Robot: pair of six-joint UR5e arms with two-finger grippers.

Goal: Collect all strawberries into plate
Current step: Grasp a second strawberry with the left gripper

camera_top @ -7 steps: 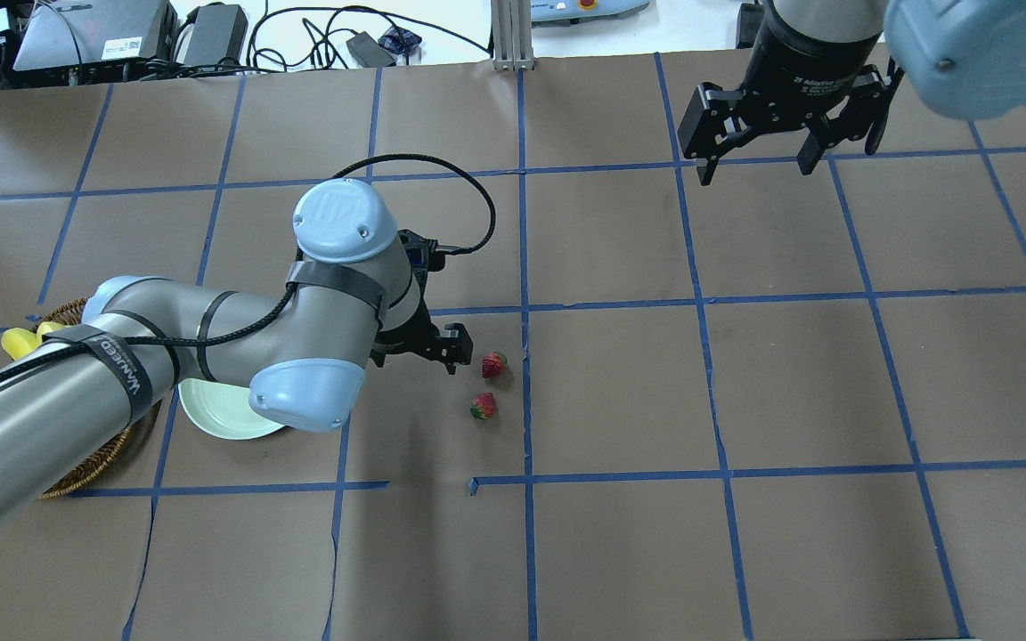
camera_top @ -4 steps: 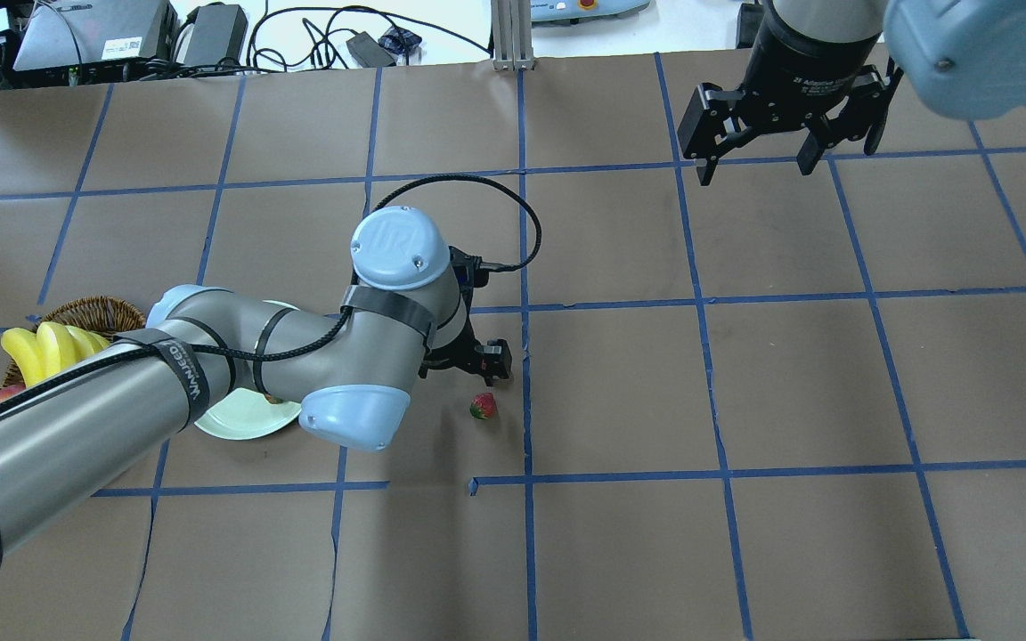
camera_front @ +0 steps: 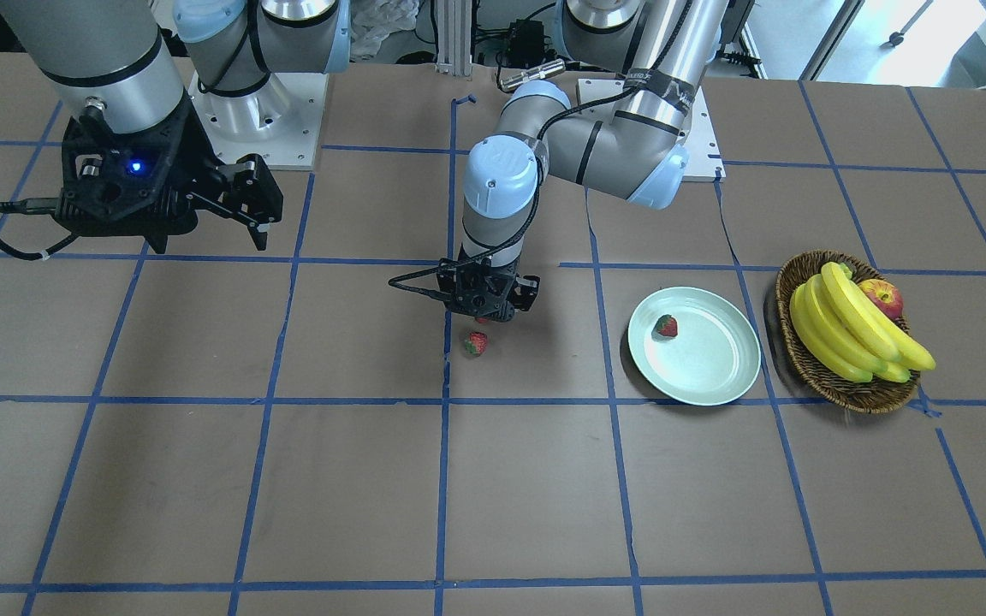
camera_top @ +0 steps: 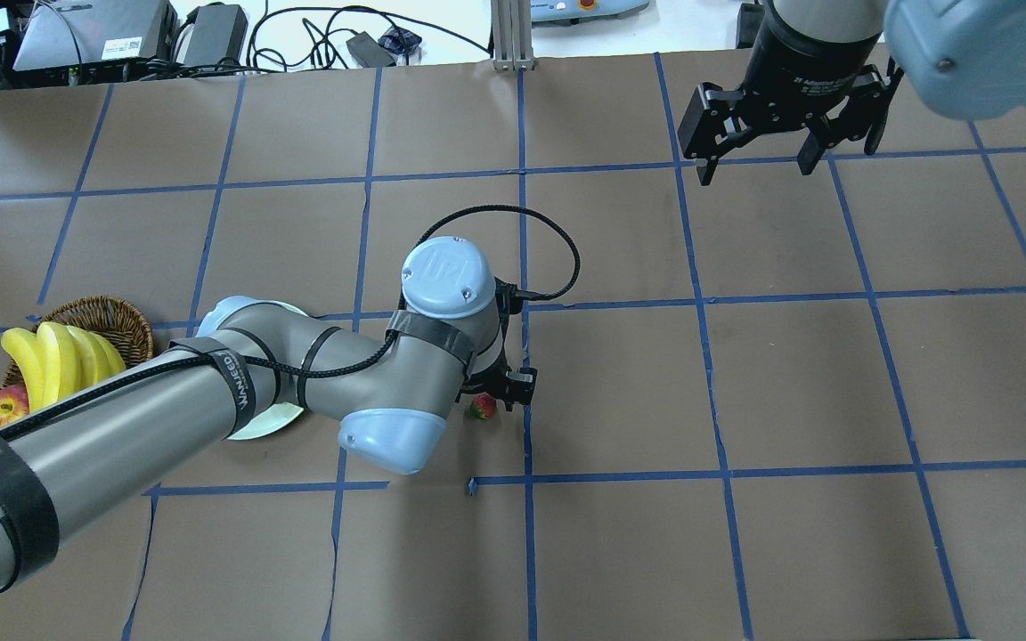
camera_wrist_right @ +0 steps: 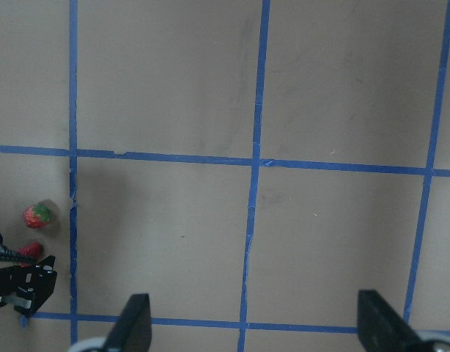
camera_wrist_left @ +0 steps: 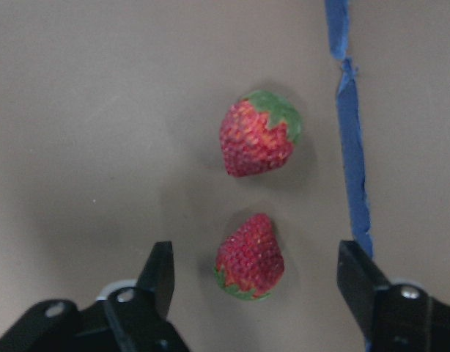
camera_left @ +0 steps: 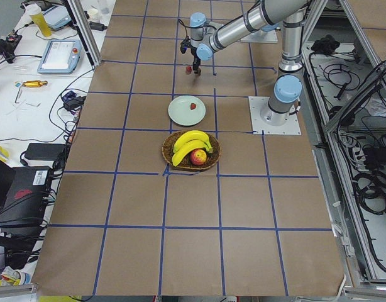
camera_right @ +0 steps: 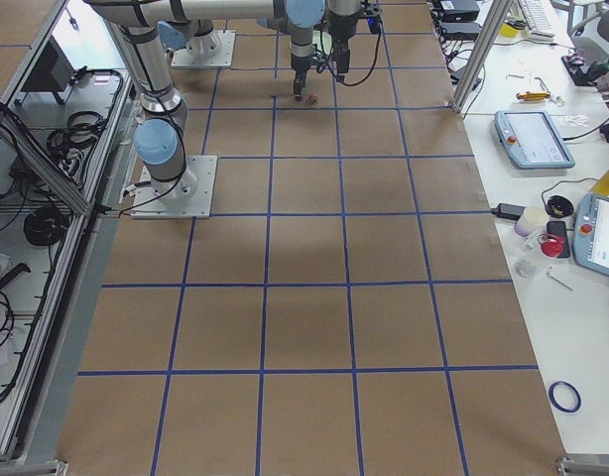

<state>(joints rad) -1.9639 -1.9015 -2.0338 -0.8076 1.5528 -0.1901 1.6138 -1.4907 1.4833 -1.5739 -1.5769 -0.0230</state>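
Brown paper with a grid of blue tape lines covers the tabletop (camera_top: 620, 552). From the near left corner the left arm (camera_top: 121, 427) stretches across to the middle of it. The left jaws point down and stand apart, one on each side of the near strawberry (camera_wrist_left: 251, 257), and they do not touch it. This berry lies on the paper with its green cap toward the robot. The left jaws are low, close to the paper. The far strawberry (camera_wrist_left: 258, 143) lies just beyond the first one, with a small gap between the two, and its cap points to the far right. A blue tape line runs just to the right of both berries.

To the left of the berries, at about the same depth, sits the plate (camera_front: 703, 376), round and pale green. The third strawberry (camera_front: 666, 325) lies on it, in the near right part, close to the rim. Just left of the plate, near but not touching, stands a wicker basket (camera_front: 844, 393) with a bunch of bananas (camera_front: 844, 325) and an apple (camera_front: 882, 298) at their near left side.

Farther away, over the far right part of the tabletop, hangs the right arm (camera_top: 820, 49). The right jaws are wide apart and hold nothing, well apart from the berries and the plate. Beyond the far edge, black cables (camera_top: 317, 36) lie on a white desk.
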